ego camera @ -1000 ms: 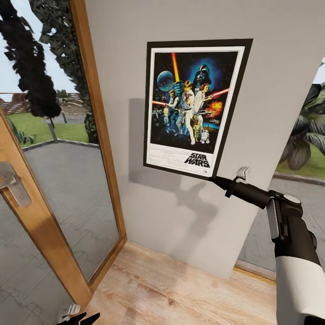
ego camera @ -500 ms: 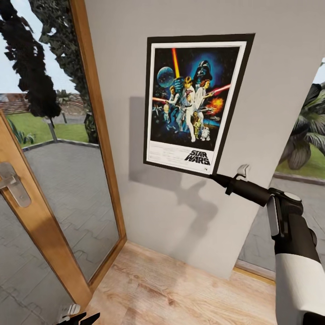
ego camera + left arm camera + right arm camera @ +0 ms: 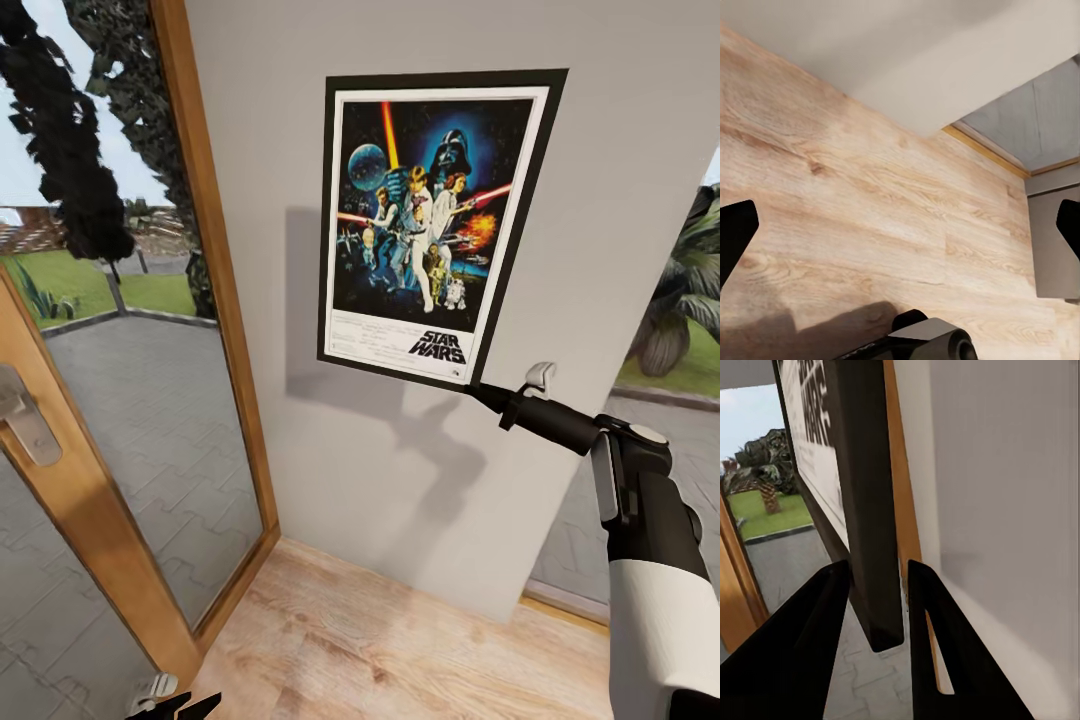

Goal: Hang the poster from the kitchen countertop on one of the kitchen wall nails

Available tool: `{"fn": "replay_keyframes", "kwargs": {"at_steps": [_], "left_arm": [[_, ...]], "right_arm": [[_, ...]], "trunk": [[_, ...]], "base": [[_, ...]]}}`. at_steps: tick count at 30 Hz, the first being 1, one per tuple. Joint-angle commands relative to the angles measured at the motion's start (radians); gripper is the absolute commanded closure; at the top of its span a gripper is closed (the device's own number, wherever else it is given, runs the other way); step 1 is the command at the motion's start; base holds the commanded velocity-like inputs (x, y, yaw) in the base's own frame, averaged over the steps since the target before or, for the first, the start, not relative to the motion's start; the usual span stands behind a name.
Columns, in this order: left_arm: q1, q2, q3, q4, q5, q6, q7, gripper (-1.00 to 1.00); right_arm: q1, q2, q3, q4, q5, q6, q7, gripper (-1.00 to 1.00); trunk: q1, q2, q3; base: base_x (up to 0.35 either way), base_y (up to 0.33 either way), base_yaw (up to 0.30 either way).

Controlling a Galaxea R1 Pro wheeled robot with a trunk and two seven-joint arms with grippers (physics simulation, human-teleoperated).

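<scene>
- Right claw (image 3: 478, 392): its 2 dark fingers (image 3: 810, 660) are clamped on the lower right corner of the poster (image 3: 430, 225), 1 on each face of the black frame, seen edge-on in the right wrist view.
- Poster: upright, slightly tilted, held up in the air just in front of the grey wall (image 3: 400, 480), logo at the bottom; its shadow falls on the wall to the left.
- Left claw (image 3: 900, 247): fingers wide apart, holding nothing, hanging above the wooden floor (image 3: 400, 650).
- Surroundings: wood-framed glass door (image 3: 150, 400) left of the wall, paved patio and greenery outside.
</scene>
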Motion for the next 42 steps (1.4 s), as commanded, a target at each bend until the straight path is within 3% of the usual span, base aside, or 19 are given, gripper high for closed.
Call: {"fn": "replay_keyframes", "kwargs": {"at_steps": [1,42], "left_arm": [[-0.001,0.000,0.002,0.000,0.004,0.008,-0.004,-1.00],[-0.001,0.000,0.002,0.000,0.004,0.005,-0.004,-1.00]], "right_arm": [[-0.001,0.000,-0.001,0.000,-0.003,0.009,0.003,1.00],[-0.002,0.000,-0.001,0.000,-0.002,0.009,0.003,1.00]], "trunk": [[0.001,-0.002,-0.002],[0.001,-0.002,-0.002]], "base": [[0.112,0.000,0.000],[0.051,0.000,0.000]]}}
